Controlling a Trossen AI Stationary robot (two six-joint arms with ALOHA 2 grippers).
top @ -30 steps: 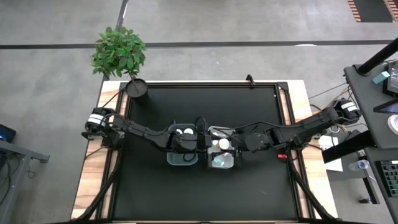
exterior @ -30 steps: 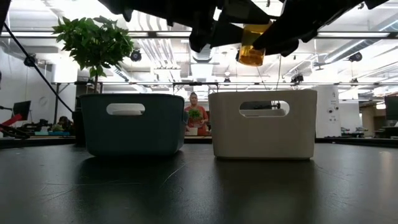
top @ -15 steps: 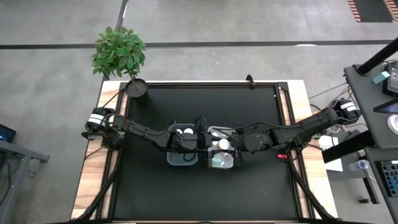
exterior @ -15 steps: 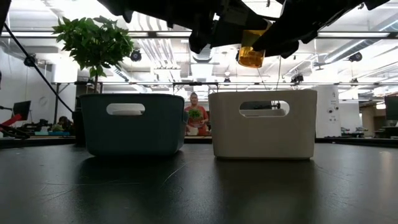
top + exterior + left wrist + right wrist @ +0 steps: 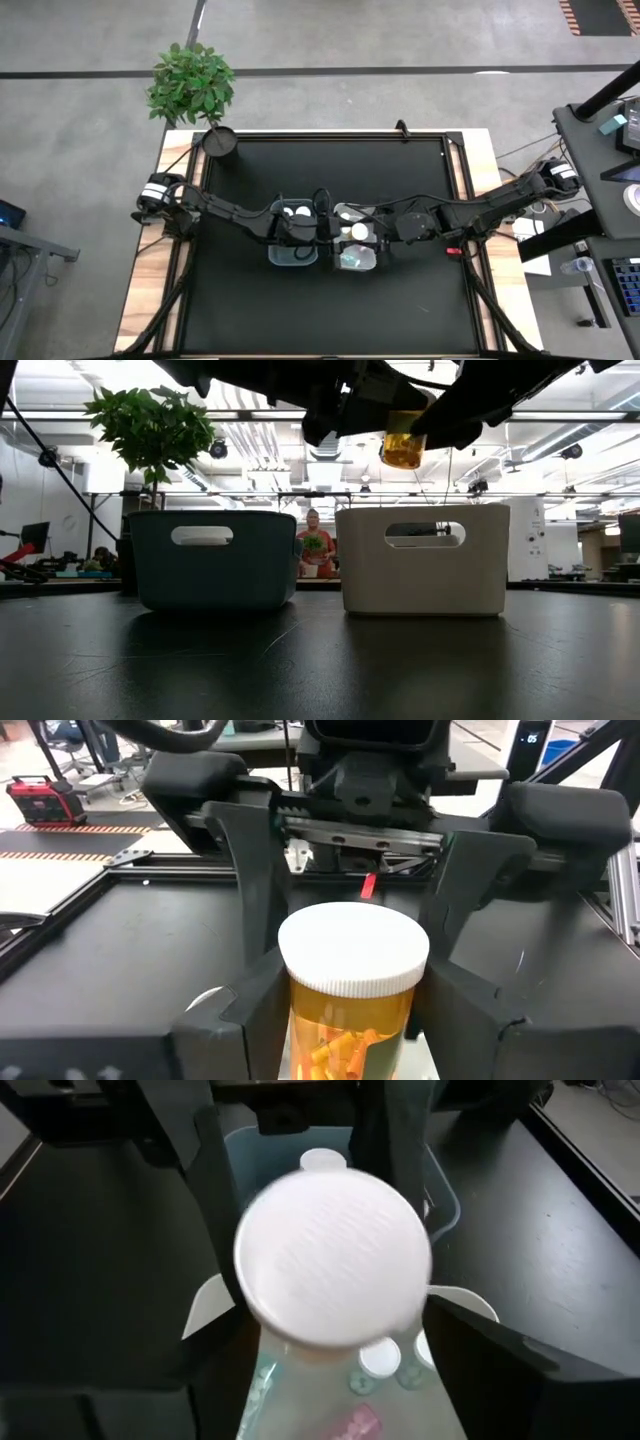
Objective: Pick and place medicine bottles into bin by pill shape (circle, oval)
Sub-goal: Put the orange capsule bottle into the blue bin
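Note:
One medicine bottle (image 5: 350, 1030) with an orange body, oblong orange pills inside and a white cap (image 5: 333, 1260) hangs above the white bin (image 5: 420, 570). It also shows in the low view (image 5: 403, 450). My left gripper (image 5: 350, 995) reaches in from the left and my right gripper (image 5: 340, 1355) from the right. Both meet at the bottle and each is shut on it. The blue-grey bin (image 5: 215, 560) stands left of the white one, with white caps (image 5: 296, 211) inside. More small bottles (image 5: 380, 1362) lie in the white bin. My left gripper pinches the bottle's orange body (image 5: 300, 1020) between its two fingers, just below the cap. The fingers come level from the table's left and lie across the bottle. The bottle is lifted clear, cap up, slightly tilted. My right gripper has its fingers (image 5: 262, 900) on either side of the bottle's top, at the cap's lower rim (image 5: 425, 982). They slant down from the table's right. The cap hides the place of contact in its own wrist view. The bottle's lower half (image 5: 403, 455) hangs free below.
A black plant pot (image 5: 220, 142) with a green plant stands at the table's far left corner. The black mat (image 5: 250, 300) shows bare around the two bins. A person (image 5: 313, 540) stands far off in the room behind.

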